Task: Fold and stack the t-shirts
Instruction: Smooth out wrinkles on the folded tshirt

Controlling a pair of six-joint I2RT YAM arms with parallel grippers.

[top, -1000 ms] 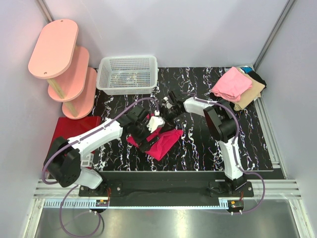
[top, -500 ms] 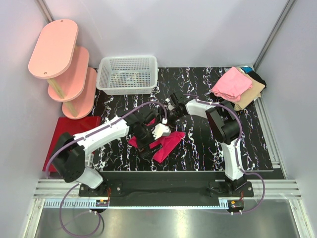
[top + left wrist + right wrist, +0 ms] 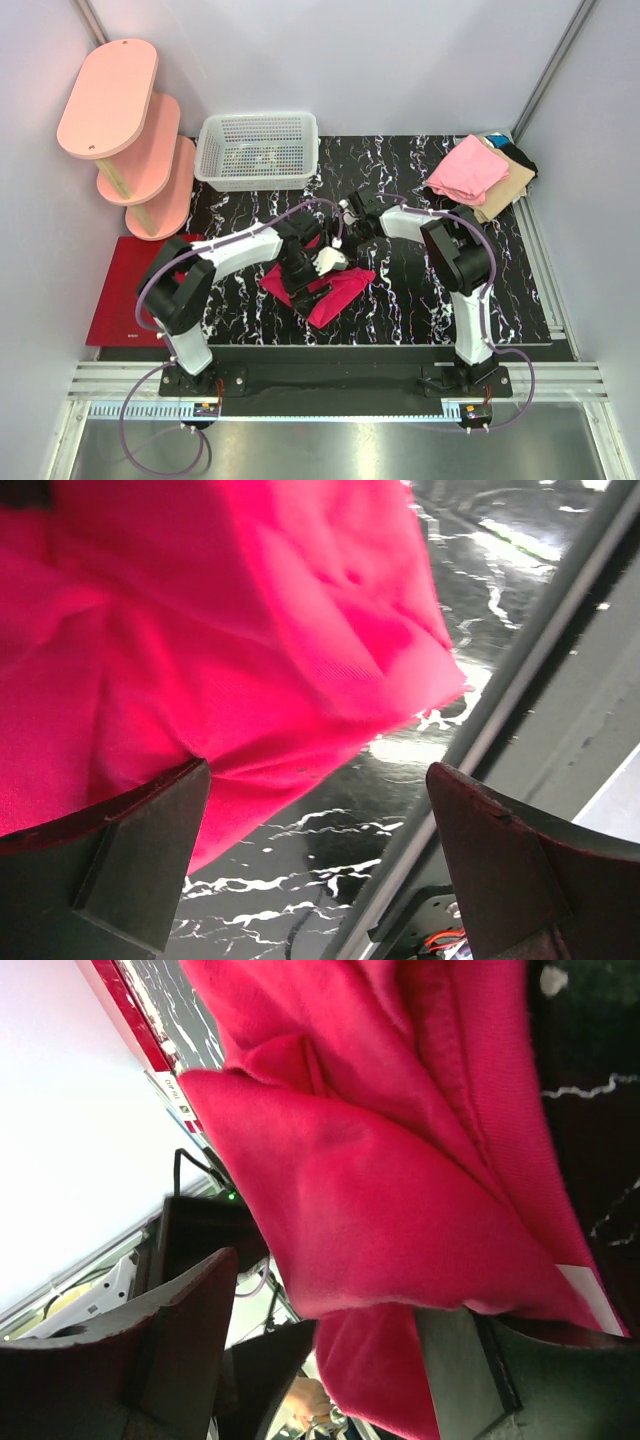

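A bright magenta-red t-shirt [image 3: 335, 290] lies crumpled and partly doubled over near the middle of the black marbled table [image 3: 420, 300], with both arms bent in over it. It is well apart from the stack of folded shirts [image 3: 470, 170] at the far right corner, which has a light pink one on top. The left gripper [image 3: 318, 770] is fully released. In its wrist view its jaws stand wide above the shirt's near edge, one finger [image 3: 140, 860] touching the cloth and the other over bare table. The right gripper [image 3: 335, 1290] is also spread wide. A thick fold of magenta cloth sits between its jaws and drapes over one finger, but it does not look clamped. You appear to be setting up a fold, so seat each gripper on a clean edge before you close. Right now the cloth is bunched, and a pinch here would likely catch several layers at once. Bring the left fingers down so the hem sits between them, not beside one. Close both grippers before lifting, keep the lift low, and move the two arms together so the fold lands flat. The wrists are near each other, so watch for contact between them.
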